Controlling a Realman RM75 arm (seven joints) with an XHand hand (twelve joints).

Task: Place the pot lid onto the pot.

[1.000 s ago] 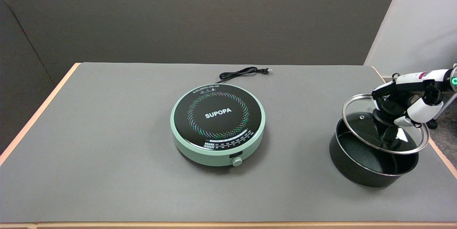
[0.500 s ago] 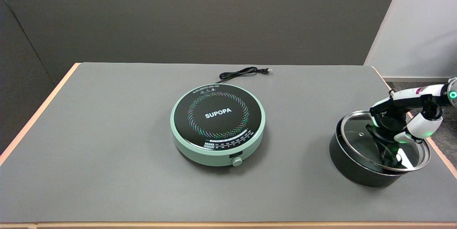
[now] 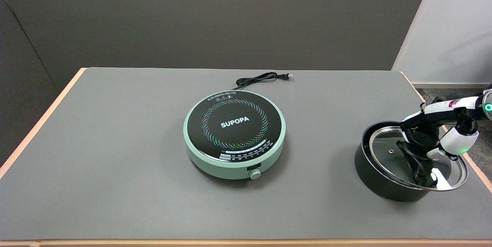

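Observation:
A black pot (image 3: 378, 179) stands near the table's right edge. A glass lid (image 3: 388, 152) with a metal rim lies over its mouth, shifted toward the right so that its right edge overhangs the pot rim and a dark sliver of the pot's inside shows at the left. My right hand (image 3: 430, 139) reaches in from the right and grips the lid's black knob from above. The knob itself is mostly hidden by the fingers.
A green induction cooker (image 3: 234, 133) marked SUPOPA sits mid-table, its black cord (image 3: 261, 79) coiled behind it. The table's right edge (image 3: 476, 168) runs just beside the pot. Grey table surface stretches to the left and front.
The lid has come down from a tilted hover above the pot to lie nearly flat on its rim, drifting slightly right. My hand lowered with it, still holding the knob.

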